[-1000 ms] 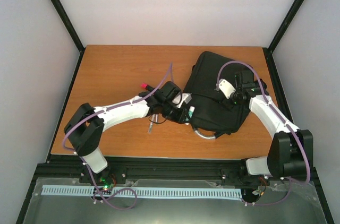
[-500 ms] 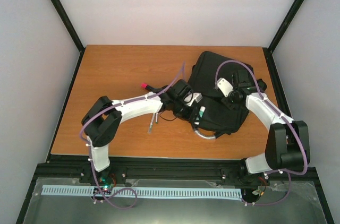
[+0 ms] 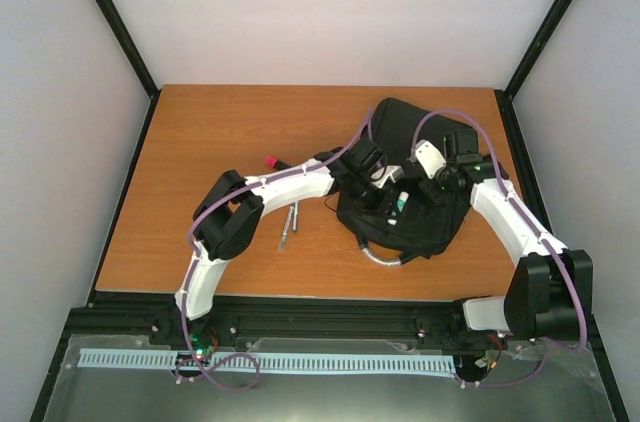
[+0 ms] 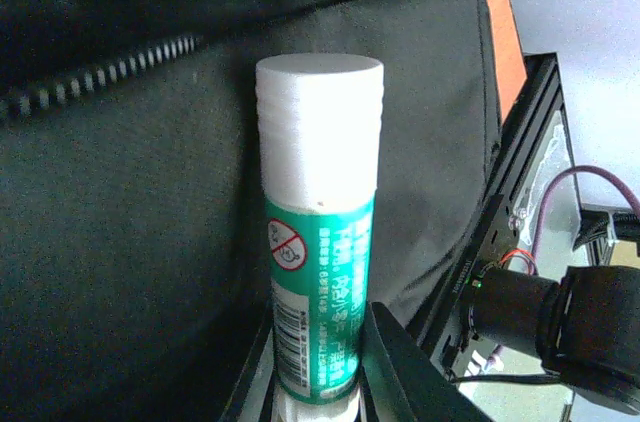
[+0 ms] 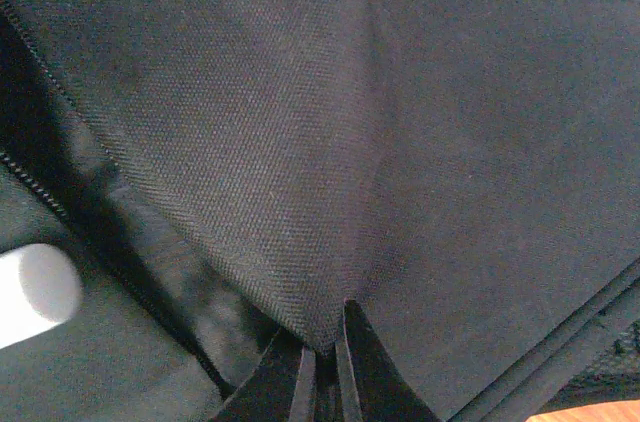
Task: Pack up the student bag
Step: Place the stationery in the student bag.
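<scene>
White walls and black frame posts close in a brown wooden table [image 3: 220, 132], and the student bag [image 3: 395, 117] lies on its right half, black and slumped, the largest thing in front of me. Both of my arms reach in over it, the left one stretching across from the table's left side and the right one bending in from the right edge. My right gripper [image 5: 322, 357] sits down on the bag's upper middle, its fingers pressed together on a fold of the black fabric [image 5: 450, 92], which draws up into a tented ridge running to the fingertips. My left gripper [image 4: 322, 382] hangs over the bag's middle, just left of the right one, and it is clamped around the lower end of a glue stick [image 4: 320, 242], a green-labelled tube with a white ribbed cap pointing away from my wrist. From the left wrist, the bag's cloth [image 4: 130, 242] fills the space behind the stick, with a zipper line [image 4: 100, 72] crossing the upper left. From the right wrist, the stick's white cap [image 5: 35, 292] shows at the left edge, beside a dark opening in the bag. A curved grey handle [image 3: 385, 255] pokes out from the bag's near edge. Left of the bag, apart from it, a red-capped marker [image 3: 272, 159] and a slim pen [image 3: 290, 227] lie on the wood by my left forearm.
</scene>
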Robot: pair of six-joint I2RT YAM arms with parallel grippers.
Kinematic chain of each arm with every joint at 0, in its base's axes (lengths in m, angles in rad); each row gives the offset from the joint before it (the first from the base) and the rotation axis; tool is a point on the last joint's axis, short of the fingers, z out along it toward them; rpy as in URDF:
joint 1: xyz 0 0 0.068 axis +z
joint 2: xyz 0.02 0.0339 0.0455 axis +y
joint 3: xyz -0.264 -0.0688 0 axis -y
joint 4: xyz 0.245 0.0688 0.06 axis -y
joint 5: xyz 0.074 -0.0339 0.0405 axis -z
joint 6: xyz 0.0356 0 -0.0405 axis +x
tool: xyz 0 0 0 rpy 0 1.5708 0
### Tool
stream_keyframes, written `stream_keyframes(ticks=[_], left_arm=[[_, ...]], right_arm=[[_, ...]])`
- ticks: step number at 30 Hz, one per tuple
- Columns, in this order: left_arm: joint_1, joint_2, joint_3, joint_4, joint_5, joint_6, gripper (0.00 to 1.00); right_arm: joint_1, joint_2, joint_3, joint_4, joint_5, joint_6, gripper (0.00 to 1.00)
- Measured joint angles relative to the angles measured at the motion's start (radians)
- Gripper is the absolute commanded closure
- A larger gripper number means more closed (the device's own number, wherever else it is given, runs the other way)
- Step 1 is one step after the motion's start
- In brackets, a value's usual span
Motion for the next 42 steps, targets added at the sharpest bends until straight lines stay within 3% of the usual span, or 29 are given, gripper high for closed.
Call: stream_keyframes(ticks=[12, 20, 26, 31, 36, 42], left_arm=[[0.0, 0.163, 0.241, -0.082, -0.037, 0.0, 0.85], [-0.001, 0.209, 0.306, -0.106, -0.087, 0.003, 0.59], [-0.003, 0.191, 0.288, -0.117, -0.129, 0.011, 0.54], [-0.003, 0.088, 0.17, -0.117, -0.178, 0.012, 0.59], [-0.003, -0.07, -0.041, -0.071, -0.203, -0.013, 0.8], [-0.018, -0.183, -0.272, 0.11, -0.203, -0.069, 0.99]], right_arm=[[0.0, -0.047, 0.001, -0.048, -0.081, 0.071, 0.97], [0.0, -0.063, -0.035, -0.027, -0.12, 0.119, 0.97], [0.0, -0.063, -0.059, 0.0, -0.146, 0.134, 0.97], [0.002, -0.071, -0.083, 0.026, -0.155, 0.138, 0.97], [0.002, -0.098, -0.101, 0.038, -0.149, 0.139, 0.97], [0.002, -0.103, -0.105, 0.038, -0.147, 0.142, 0.97]])
